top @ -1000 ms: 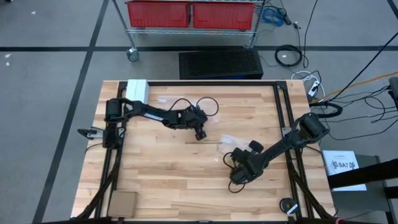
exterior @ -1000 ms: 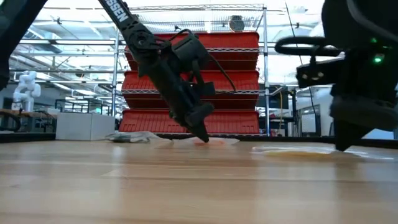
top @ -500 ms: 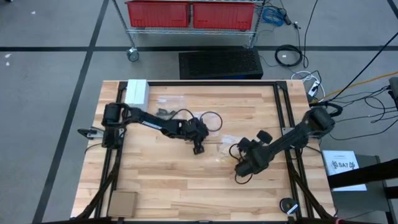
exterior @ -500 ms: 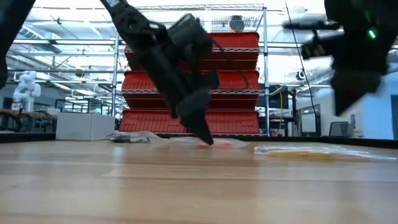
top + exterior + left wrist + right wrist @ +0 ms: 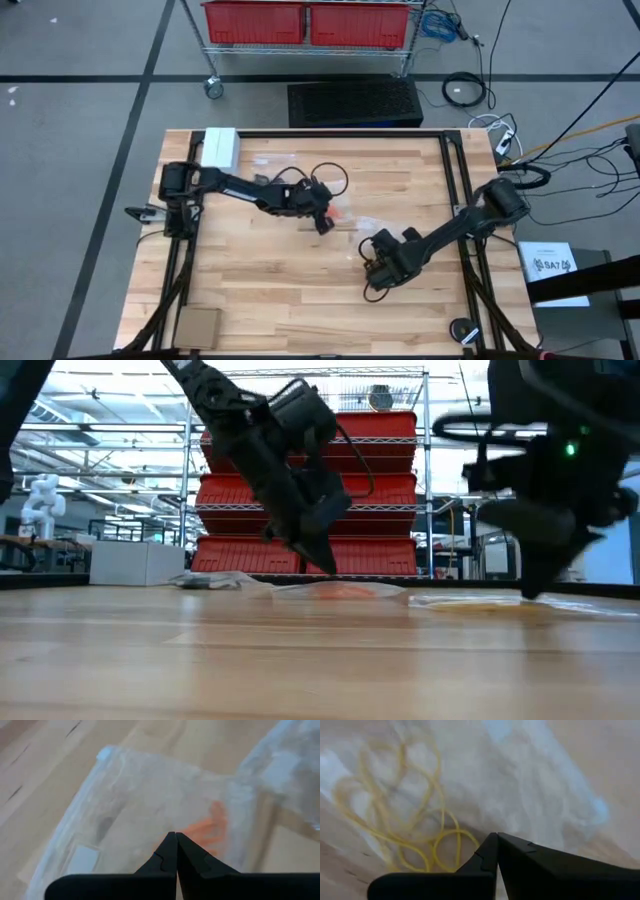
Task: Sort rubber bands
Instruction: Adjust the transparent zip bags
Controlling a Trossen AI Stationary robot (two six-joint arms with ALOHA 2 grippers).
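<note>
Orange rubber bands (image 5: 212, 827) lie inside a clear zip bag (image 5: 125, 805) that rests flat on the table (image 5: 250, 280). My left gripper (image 5: 175, 836) is shut just above that bag, and in the low view its tip (image 5: 322, 567) hangs clear of the table. Pale yellow rubber bands (image 5: 410, 810) lie in a second clear bag (image 5: 520, 785) to the right. My right gripper (image 5: 496, 836) is shut over that bag's edge, with its tip (image 5: 527, 592) low, close to the table. My left gripper slants down over the bag holding the orange bands. I cannot tell whether its shut tips touch the plastic. My right gripper points steeply down at the bag holding the yellow bands. I cannot tell whether it touches that bag.
A white box (image 5: 220, 148) and another clear bag (image 5: 265, 160) sit near the far edge. The left arm's cable (image 5: 330, 180) loops beside the arm. A cardboard square (image 5: 197, 325) lies at the near left corner. Black frame rails (image 5: 455, 180) border the table.
My left gripper has risen off the bag with the orange bands, moved a little toward the table's near edge, and rolled. That bag now shows partly uncovered. My right gripper rose, rolled, then came back down near the bag with the yellow bands.
</note>
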